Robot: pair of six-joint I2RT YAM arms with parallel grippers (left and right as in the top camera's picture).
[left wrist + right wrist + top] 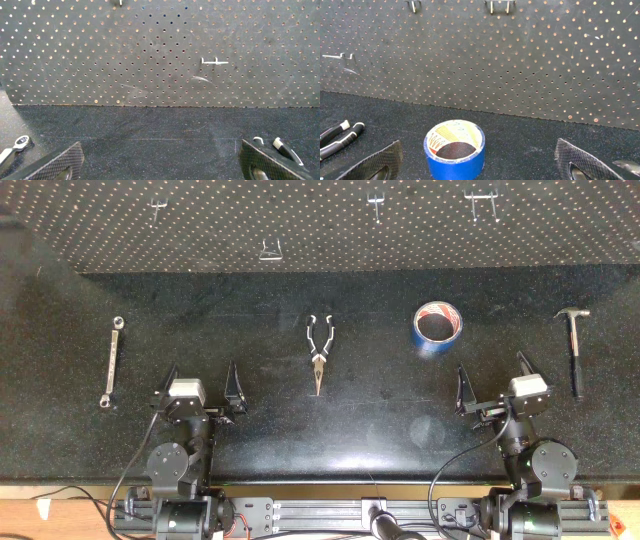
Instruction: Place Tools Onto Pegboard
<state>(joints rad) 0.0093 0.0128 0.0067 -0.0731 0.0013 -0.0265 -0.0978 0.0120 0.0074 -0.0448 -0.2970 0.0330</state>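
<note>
Four tools lay in a row on a dark bench [380,430], with a pegboard [320,220] standing along its back edge and several metal hooks [271,250] on it, all bare. A wrench [110,363] lay near the left edge, pliers [319,352] at the middle with the nose pointing to the front edge, a roll of blue tape [437,327] right of the middle, and a hammer [574,350] near the right edge. The left hand [202,370] and right hand [492,366] sat near the front edge, both spread wide and empty. The wrench looked thin, stiff and slippery, lying flat, so best pinched across its shaft. The hammer was likely head-heavy, so best held close to the head. The pliers' handles might swing. The tape seemed light, and could be held by its wall. The tape stood just ahead of the right hand, and nothing seemed to block the way to the tools.
</note>
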